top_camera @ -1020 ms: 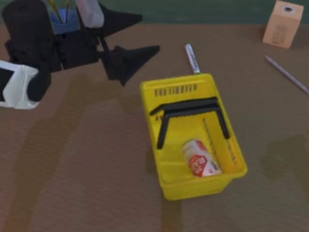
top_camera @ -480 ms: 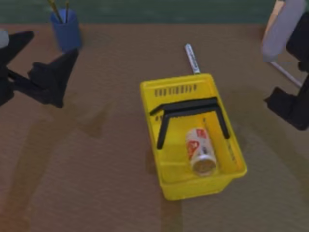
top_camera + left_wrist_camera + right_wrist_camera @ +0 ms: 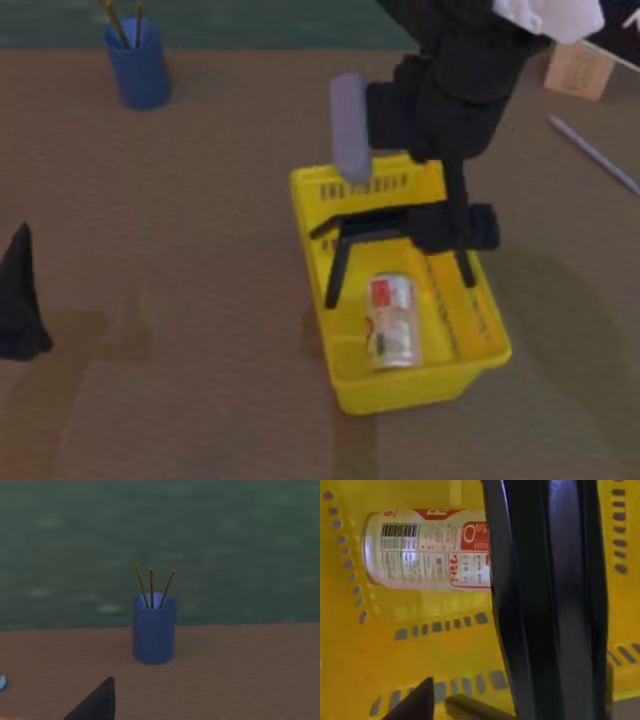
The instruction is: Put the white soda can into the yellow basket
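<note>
One white soda can point(image 3: 390, 322) lies on its side in the yellow basket point(image 3: 345, 192), so the right tool point(image 3: 455, 228), its grip unreadable over the black handle point(image 3: 385, 222), should descend squarely for it.

The white soda can point(image 3: 391, 322) lay on its side inside the yellow basket point(image 3: 345, 350), near the basket's front wall. The right gripper point(image 3: 455, 228) hung over the basket's black handle point(image 3: 340, 262). The left gripper point(image 3: 20, 300) sat at the desk's point(image 3: 180, 380) left edge. A blue cup point(image 3: 140, 68) stood near the desk's back left corner.
</note>
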You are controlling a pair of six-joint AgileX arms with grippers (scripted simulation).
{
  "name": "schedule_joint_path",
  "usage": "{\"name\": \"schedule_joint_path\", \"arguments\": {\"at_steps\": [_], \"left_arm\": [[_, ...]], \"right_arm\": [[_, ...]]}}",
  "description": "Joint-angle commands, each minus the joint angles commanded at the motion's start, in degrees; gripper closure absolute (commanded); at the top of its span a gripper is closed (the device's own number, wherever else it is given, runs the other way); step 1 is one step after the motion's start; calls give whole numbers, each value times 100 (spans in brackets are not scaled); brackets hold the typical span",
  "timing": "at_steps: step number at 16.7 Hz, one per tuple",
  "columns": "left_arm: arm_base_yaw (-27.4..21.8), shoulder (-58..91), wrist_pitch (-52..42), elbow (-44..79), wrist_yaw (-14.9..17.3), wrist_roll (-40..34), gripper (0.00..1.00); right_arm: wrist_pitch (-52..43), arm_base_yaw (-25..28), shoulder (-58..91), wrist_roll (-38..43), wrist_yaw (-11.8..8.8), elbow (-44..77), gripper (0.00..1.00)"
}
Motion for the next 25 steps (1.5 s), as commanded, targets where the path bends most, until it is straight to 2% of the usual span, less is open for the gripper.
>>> {"name": "schedule_joint_path", "arguments": {"at_steps": [3,6,21,25], "left_arm": [[99,-895,-330,-463,-526,118,0],[141,-1256,-457,-653,-765,177,0],[141,-1256,-457,-653,-765,177,0],[141,-1256,-457,-653,-765,177,0]], "right_arm": [[-520,258,776,-388,-9,715,0],[-740,370,1089,-554,-16,999,0],[-263,373,1050,-551,-16,484,0],[-263,373,1050,-551,-16,484,30]]}}
